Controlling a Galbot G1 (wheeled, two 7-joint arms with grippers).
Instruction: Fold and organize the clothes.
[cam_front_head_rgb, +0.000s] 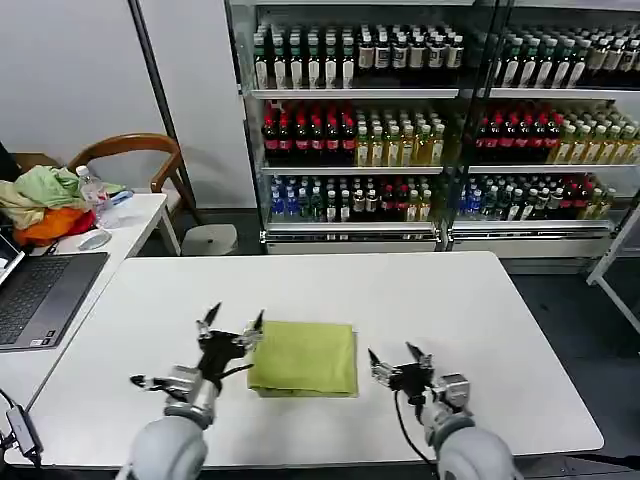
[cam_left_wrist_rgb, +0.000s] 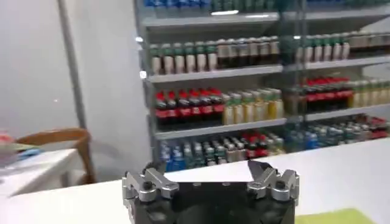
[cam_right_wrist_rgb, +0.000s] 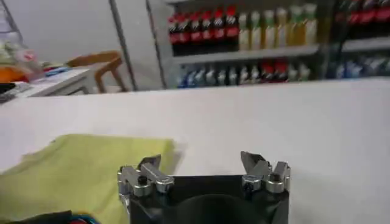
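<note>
Lime yellow-green cotton T-shirt (cam_front_head_rgb: 304, 357) lies folded into a flat, near-square packet on the white rectangular table (cam_front_head_rgb: 480, 310), print hidden, sitting between the two grippers and toward the robot's edge of the table. Edges look fairly squared, so I'd judge the folding is about done and what's left is tidying or shifting it.

Left gripper (cam_front_head_rgb: 232, 324) hangs w/ fingers spread wide and nothing between them; its inner fingertip lines up with the shirt's far-left corner in the head view, but well above it, not touching. From the left wrist view, the gripper (cam_left_wrist_rgb: 210, 178) shows both pads apart, a sliver of green cloth off to one side.

Right gripper (cam_front_head_rgb: 392, 356) also gapes wide, holding nothing, just beside the packet's other edge w/ a strip of bare table between. Right wrist view confirms: gripper (cam_right_wrist_rgb: 204, 170) open, the shirt (cam_right_wrist_rgb: 79, 173) lying off to its side, not under the fingers.

Probably both sit flanking the packet so either can nudge or pinch an edge w/o reaching across.

Off past the left arm: a dark laptop (cam_front_head_rgb: 40, 295) and a heap of pale green, beige and orange garments (cam_front_head_rgb: 45, 205) on a side table, well apart. Drinks shelving (cam_front_head_rgb: 430, 120) behind.
</note>
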